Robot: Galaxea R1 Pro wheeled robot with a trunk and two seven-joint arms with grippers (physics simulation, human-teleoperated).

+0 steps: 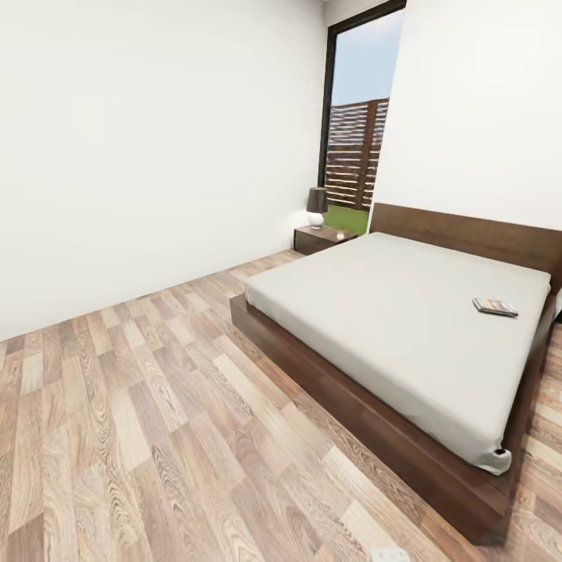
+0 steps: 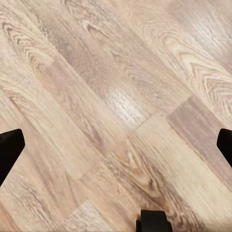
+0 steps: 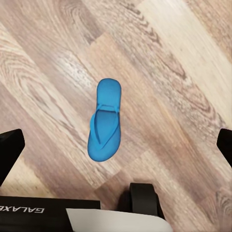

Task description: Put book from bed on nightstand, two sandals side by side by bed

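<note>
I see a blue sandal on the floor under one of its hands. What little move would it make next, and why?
Probably lower the right gripper straight down over the sandal. The sandal lies flat on the wooden floor, apart from anything else, roughly between the spread fingers, which hold nothing. The book on the bed lies farther off.

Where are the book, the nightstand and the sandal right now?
book (image 1: 495, 307), head view, middle of its cover, lying on the mattress.
nightstand (image 1: 321, 238), head view, its top beside the lamp.
sandal (image 3: 104, 121), right wrist view, middle of its blue sole.
</note>
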